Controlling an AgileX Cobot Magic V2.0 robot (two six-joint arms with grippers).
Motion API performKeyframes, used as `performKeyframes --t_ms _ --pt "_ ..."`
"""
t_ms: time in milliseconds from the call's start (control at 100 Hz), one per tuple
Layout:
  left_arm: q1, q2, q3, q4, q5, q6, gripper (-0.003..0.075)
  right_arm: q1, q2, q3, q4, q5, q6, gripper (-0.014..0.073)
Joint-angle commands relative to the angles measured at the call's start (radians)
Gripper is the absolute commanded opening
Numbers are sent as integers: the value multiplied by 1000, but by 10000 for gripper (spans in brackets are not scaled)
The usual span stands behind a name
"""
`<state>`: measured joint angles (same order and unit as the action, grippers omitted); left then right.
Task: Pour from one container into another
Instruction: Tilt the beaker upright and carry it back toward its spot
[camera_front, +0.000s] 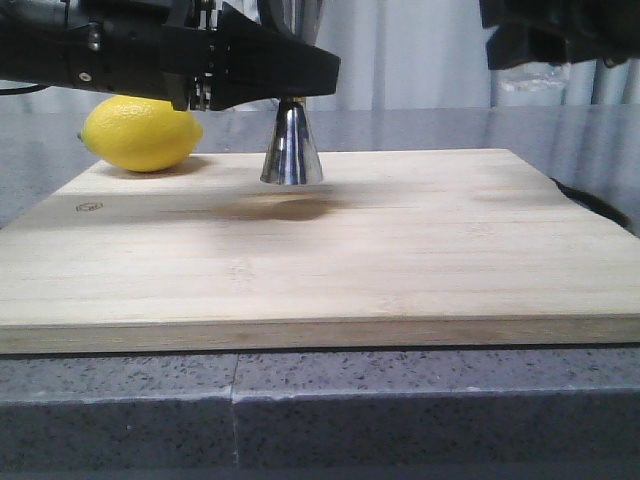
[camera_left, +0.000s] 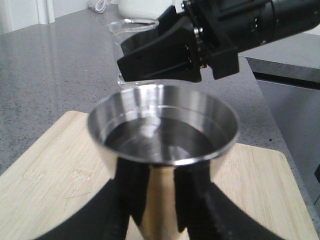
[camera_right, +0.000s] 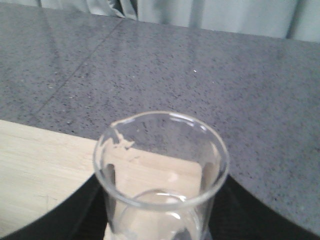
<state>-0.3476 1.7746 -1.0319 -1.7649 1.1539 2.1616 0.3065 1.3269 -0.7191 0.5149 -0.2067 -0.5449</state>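
The steel jigger is held upright above the wooden cutting board, its lower cone clear of the wood. The left tool is clamped on it up at the narrow waist, reaching in from the left side of the front view. In the left wrist view the tool's dark fingers press against both sides of the jigger's stem below the upper cup, and the cup holds clear liquid, its surface well below the rim.

The right tool is clamped on the glass beaker, its dark fingers on either flank of the glass below the rim. The beaker stands roughly upright with droplets clinging to the inner wall near the lipped rim; whether liquid is in it cannot be told. From the left wrist camera the right tool hangs above and behind the jigger's cup, with the beaker showing faintly behind its fingers. In the front view the beaker shows high at the right under the right arm, well apart from the left tool and clear of the board.

A lemon lies on the board's far left corner, just below the left tool and near the jigger. The board rests on a grey speckled bench.
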Motion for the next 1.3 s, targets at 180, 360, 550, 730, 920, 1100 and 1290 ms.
performKeyframes --t_ms 180,360,550,730,920,1100,1290 --pt "-8 -39 -30 -85 104 -8 199 -5 -34 95 -195 -291 346 291" --pt "-8 -39 -30 -85 104 -8 199 -5 18 116 -405 -389 451 291" --pt "-8 -39 -30 -85 104 -8 199 -5 77 116 -459 -481 451 291" --pt "-8 -39 -30 -85 104 -8 199 -5 134 116 -508 -525 451 291" --pt "-8 -39 -30 -85 104 -8 199 -5 193 116 -515 -581 451 291" --pt "-8 -39 -30 -85 104 -8 199 -5 226 116 -515 -592 451 291" --pt "-8 -39 -30 -85 104 -8 199 -5 231 116 -515 -588 451 321"
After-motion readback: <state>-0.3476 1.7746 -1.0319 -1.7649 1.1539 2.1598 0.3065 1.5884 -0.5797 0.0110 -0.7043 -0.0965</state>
